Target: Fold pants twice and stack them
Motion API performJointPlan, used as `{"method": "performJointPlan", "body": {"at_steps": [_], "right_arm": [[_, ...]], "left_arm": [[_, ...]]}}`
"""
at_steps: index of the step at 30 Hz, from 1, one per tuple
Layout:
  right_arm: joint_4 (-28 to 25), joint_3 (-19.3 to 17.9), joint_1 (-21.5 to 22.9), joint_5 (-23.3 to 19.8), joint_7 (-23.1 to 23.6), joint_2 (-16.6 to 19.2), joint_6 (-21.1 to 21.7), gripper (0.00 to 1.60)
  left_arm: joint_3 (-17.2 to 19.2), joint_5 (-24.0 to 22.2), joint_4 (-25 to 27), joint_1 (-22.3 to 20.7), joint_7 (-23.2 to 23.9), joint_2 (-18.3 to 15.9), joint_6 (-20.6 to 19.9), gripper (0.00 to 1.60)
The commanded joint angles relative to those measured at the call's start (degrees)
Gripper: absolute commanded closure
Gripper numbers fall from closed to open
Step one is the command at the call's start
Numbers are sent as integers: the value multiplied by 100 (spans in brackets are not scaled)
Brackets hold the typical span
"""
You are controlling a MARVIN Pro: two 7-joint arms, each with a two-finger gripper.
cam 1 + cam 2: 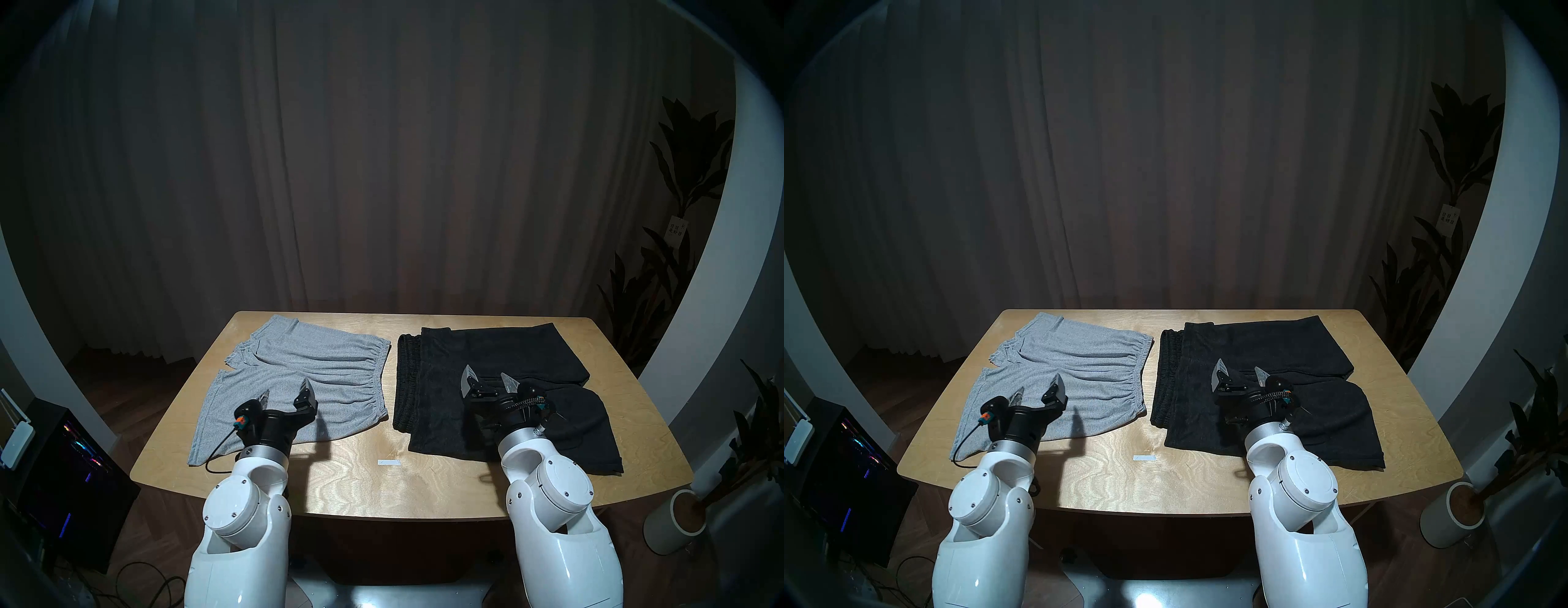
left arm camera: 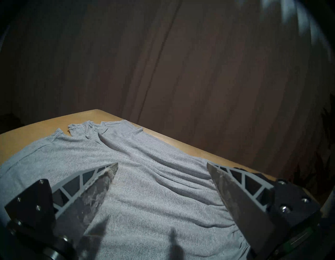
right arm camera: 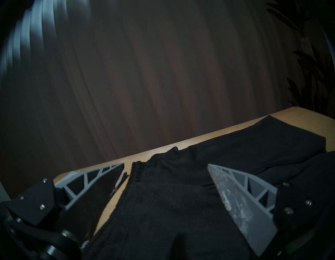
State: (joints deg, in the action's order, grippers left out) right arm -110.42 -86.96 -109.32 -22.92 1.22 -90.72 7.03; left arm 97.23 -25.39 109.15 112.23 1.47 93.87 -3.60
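We see a wooden table (image 1: pixel 424 479) with a small white strip (image 1: pixel 389 462) near the front. The grey shorts (image 1: pixel 297 369) lie flat on the left and the black shorts (image 1: pixel 500 361) on the right, waistbands facing each other, legs pointing outward. Our left gripper (image 1: pixel 285 391) and right gripper (image 1: pixel 490 377) hang above them, wide open and empty.
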Motion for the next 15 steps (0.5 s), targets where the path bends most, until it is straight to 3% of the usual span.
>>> {"method": "performJointPlan", "body": {"at_steps": [1,4,8,9,10,15], "right_arm": [[-272,125,59,-993,49,9,249,0],[-260,208,88,-1328,30,41,394,0],[-210,394,164,-2151,-28,96,800,0],[-210,394,164,-2151,-28,96,800,0],[-180,476,196,-2494,-57,124,983,0],[-135,579,256,-3111,-154,162,1305,0]], "left_arm": [[406,-1012,424,75,59,203,-218,0],[536,-1308,437,118,55,230,-301,0],[800,-1933,492,210,74,331,-464,0],[800,-1933,492,210,74,331,-464,0],[898,-2161,521,255,74,360,-530,0],[1077,-2523,577,318,79,426,-642,0]]}}
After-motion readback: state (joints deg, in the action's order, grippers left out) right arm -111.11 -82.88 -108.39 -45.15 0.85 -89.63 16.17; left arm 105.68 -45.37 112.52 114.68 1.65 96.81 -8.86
